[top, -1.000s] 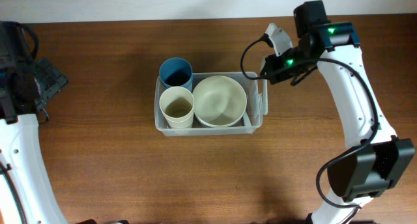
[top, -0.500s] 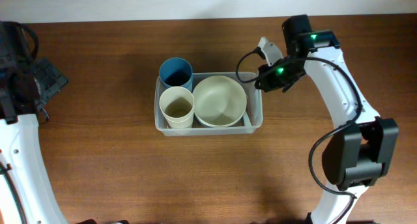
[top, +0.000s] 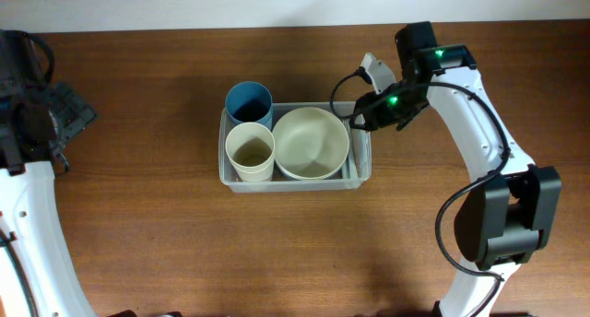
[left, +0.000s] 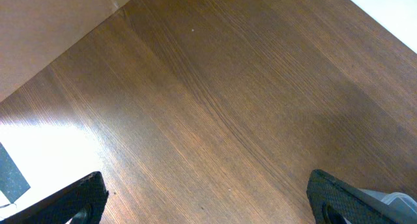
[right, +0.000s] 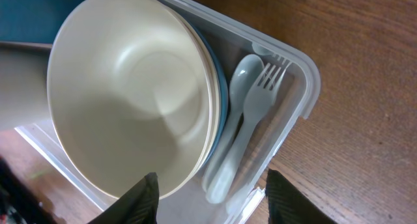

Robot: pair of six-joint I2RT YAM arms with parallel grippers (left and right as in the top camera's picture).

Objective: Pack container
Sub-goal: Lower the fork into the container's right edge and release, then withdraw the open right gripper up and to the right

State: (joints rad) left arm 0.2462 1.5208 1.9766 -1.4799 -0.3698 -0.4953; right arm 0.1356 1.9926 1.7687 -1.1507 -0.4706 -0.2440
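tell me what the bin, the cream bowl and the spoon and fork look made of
Container: clear, glossy plastic; you can see through its walls and the rim catches light. Cream bowl: likely matte plastic or melamine, with soft, dull highlights. Spoon and fork: pale blue-grey, smooth and opaque, probably plastic; no metallic shine.

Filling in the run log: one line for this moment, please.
stage: packing | right gripper: open above container | spoon, fork: inside, beside bowl | left gripper: open, aside

You're looking at a brown wooden table (top: 138, 216). The clear container (top: 295, 184) rests flat on it, near the middle.
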